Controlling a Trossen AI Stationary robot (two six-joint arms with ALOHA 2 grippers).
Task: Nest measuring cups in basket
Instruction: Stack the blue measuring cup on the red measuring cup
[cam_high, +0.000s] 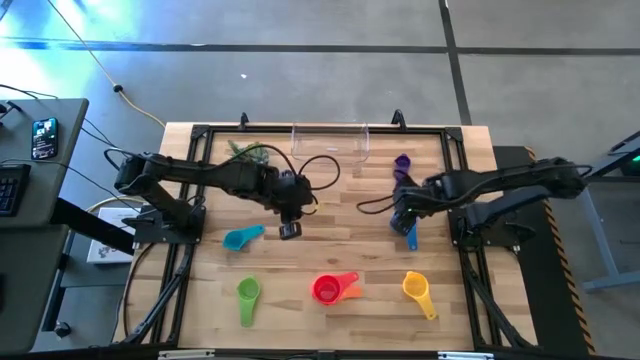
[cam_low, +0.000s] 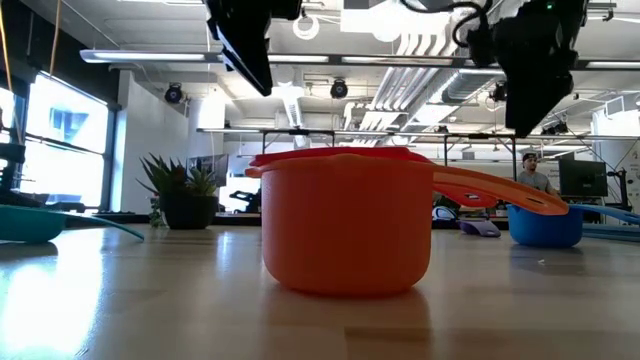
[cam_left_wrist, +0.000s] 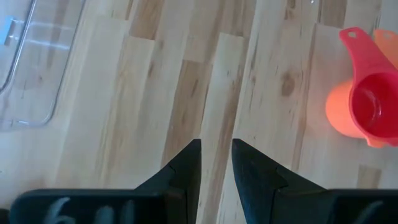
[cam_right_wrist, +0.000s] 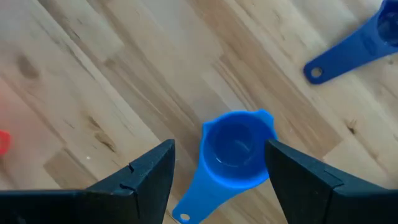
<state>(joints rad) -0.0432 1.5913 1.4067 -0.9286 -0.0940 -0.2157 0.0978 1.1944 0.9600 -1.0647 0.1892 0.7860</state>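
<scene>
Clear basket (cam_high: 330, 142) sits empty at the table's far edge; coloured measuring cups (cam_high: 336, 288) lie scattered outside it.

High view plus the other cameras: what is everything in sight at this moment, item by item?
wooden table: one, light wood, beneath everything
clear rectangular plastic basket: one, far edge, centre
spiky green plant: one, beside the basket, left-arm side
purple plastic measuring cup: one, beside the basket, right-arm side
blue cup: one, below the right gripper
light blue cup: one, left of centre
green cup: one, near edge
red cup: one, nested in the orange cup
yellow cup: one, near edge
person: one, in the room behind
left gripper: narrowly open, empty, mid-table
right gripper: open, well above the blue cup
</scene>
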